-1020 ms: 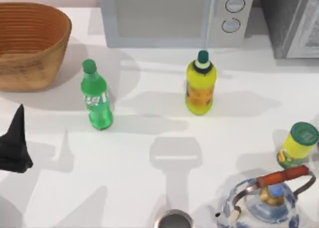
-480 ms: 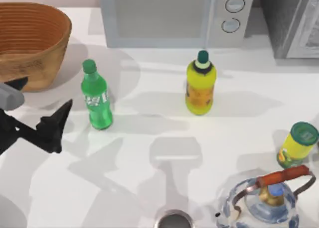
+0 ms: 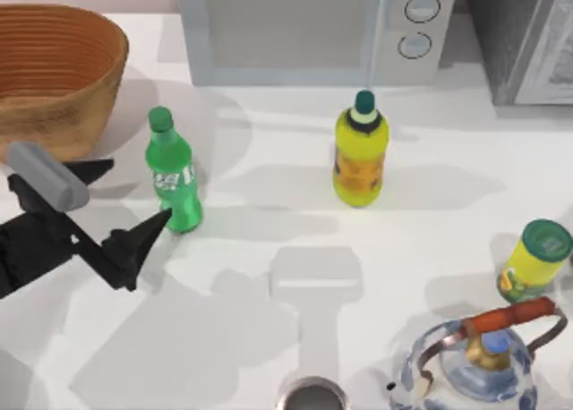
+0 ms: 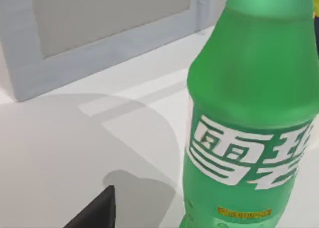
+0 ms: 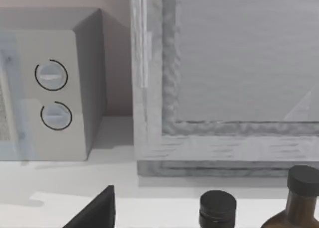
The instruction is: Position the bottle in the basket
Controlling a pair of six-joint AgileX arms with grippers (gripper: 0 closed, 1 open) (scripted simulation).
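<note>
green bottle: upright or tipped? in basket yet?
Upright, on the table, outside the basket. The bottle has its cap on top; the open left gripper flanks its base.

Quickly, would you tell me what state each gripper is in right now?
Left gripper: open, beside the bottle, holding nothing.
Right gripper: cannot be told.

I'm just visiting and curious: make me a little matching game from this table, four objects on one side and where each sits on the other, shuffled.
Things:
1. green bottle
2. basket
3. yellow bottle
4. kettle

Places:
A. far left corner of the table
B. near right edge, orange handle on top
C. in front of the microwave
D. just right of the open left claw

Pairs: 1-D, 2-A, 3-C, 4-B
</note>
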